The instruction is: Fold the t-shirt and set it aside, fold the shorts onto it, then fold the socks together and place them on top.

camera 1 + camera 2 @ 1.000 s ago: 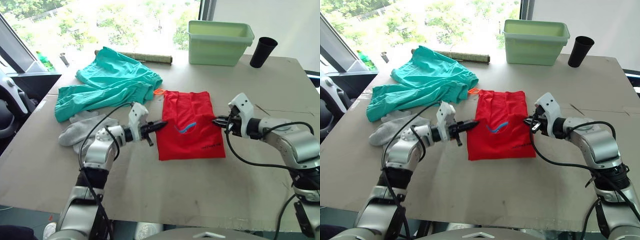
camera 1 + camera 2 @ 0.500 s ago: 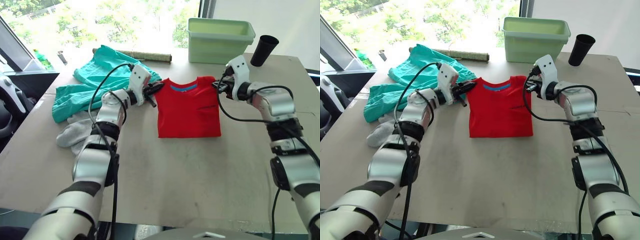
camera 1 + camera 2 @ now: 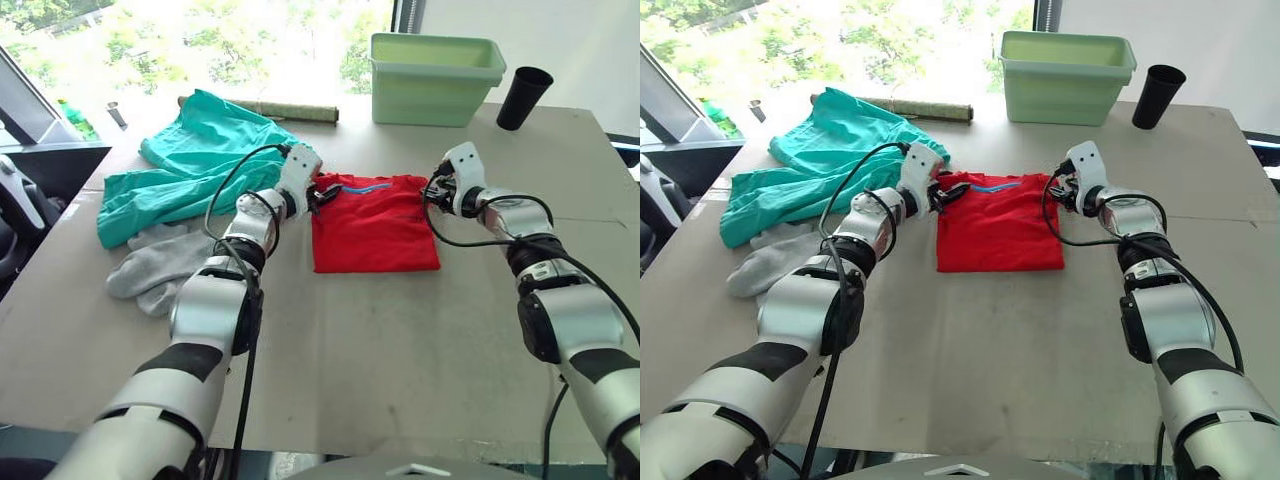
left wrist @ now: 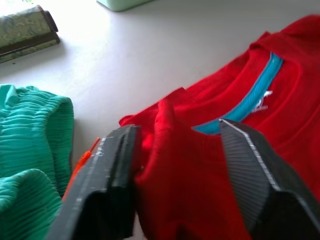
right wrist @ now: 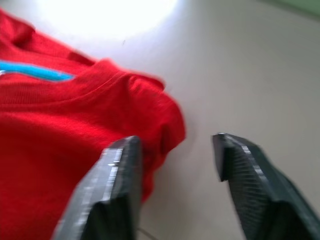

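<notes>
Left claw (image 4: 175, 165) gapes around the t-shirt (image 3: 374, 225) collar corner; right claw (image 5: 172, 175), also open, sits beside the opposite shoulder, apparently releasing the folded garment at mid-surface (image 3: 400, 340).

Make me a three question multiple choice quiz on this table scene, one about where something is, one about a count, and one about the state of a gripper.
1. Where do the shorts lie relative to the t-shirt?
A. On the robot's left of it
B. On top of it
C. Inside the green bin

2. How many socks lie on the table?
A. One
B. Two
C. Four

3. What is the state of the right gripper?
A. Shut on the black cup
B. Open, at a corner of the t-shirt
C. Shut on a sock

Answers:
1. A, the teal fabric lies left of the red shirt.
2. B, two grey socks lie near the shorts.
3. B, its fingers stand apart with the shirt's edge between them.
</notes>
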